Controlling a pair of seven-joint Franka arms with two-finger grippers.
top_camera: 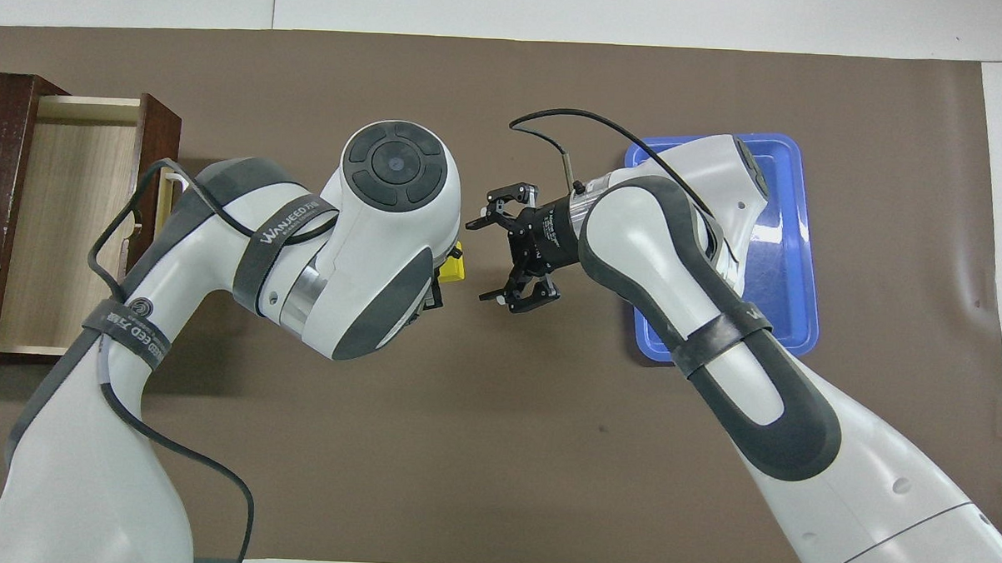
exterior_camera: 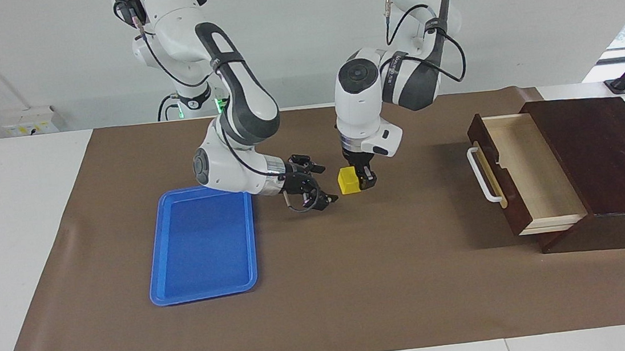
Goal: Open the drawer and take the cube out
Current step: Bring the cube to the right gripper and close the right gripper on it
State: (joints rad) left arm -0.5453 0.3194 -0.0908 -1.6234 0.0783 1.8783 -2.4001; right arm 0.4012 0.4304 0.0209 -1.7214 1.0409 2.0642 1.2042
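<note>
Brown matting (exterior_camera: 323,289) is spread over a white table, with a plain pale wall seen past the two arms.

Progress-wise, most of the job looks done. The drawer (exterior_camera: 524,172) has been pulled well out of its dark wooden box (exterior_camera: 603,153) at the left arm's end of the table, white handle (exterior_camera: 481,175) facing the middle. Its pale wood interior is seen to be empty in both views.

The cube (exterior_camera: 348,180) is already out. It is held up over the middle of the mat, clamped in the left gripper (exterior_camera: 364,179), whose fingers are closed against it. In the overhead view only a sliver of yellow (top_camera: 453,263) can be made out under the left wrist.

The right gripper (exterior_camera: 314,189) is held just beside the cube, aimed sideways at it, fingers spread wide and nothing gripped. A gap can be made out between it and the cube, so no contact yet.

What's left is judged to be a handover, or simply setting the cube down somewhere. The blue tray (exterior_camera: 201,243) at the right arm's end is the likely spot, though that's only a guess. Nothing is lying in it for now.
</note>
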